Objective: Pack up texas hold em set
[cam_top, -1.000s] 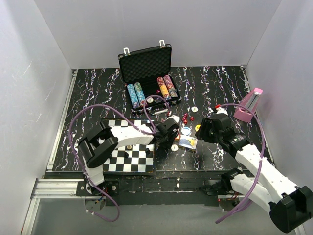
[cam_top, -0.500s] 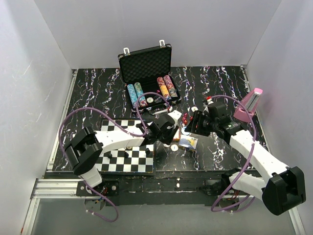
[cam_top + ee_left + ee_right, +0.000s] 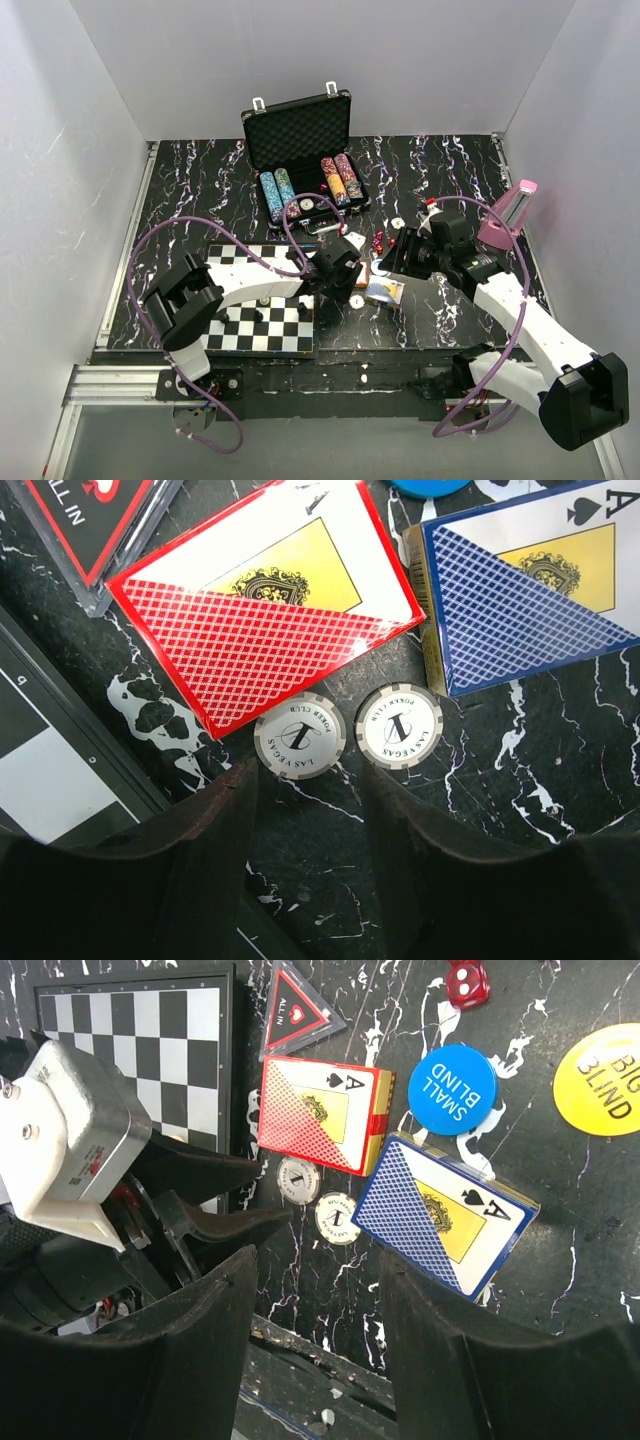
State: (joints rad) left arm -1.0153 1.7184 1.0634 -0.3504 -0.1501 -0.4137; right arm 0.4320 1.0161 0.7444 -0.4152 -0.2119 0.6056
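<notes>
The briefcase stands open at the back with rows of chips in it, the chessboard lies under the left arm, and the pink metronome sits far right. Out front lie a red card deck, a blue card deck, two white chips just beside them and a blue button. The left gripper hangs just short of the white chips, jaws spread and empty; the right gripper hovers nearby, also spread, holding nothing.

chips just before card decks | chessboard left | chip rows in briefcase behind
</notes>
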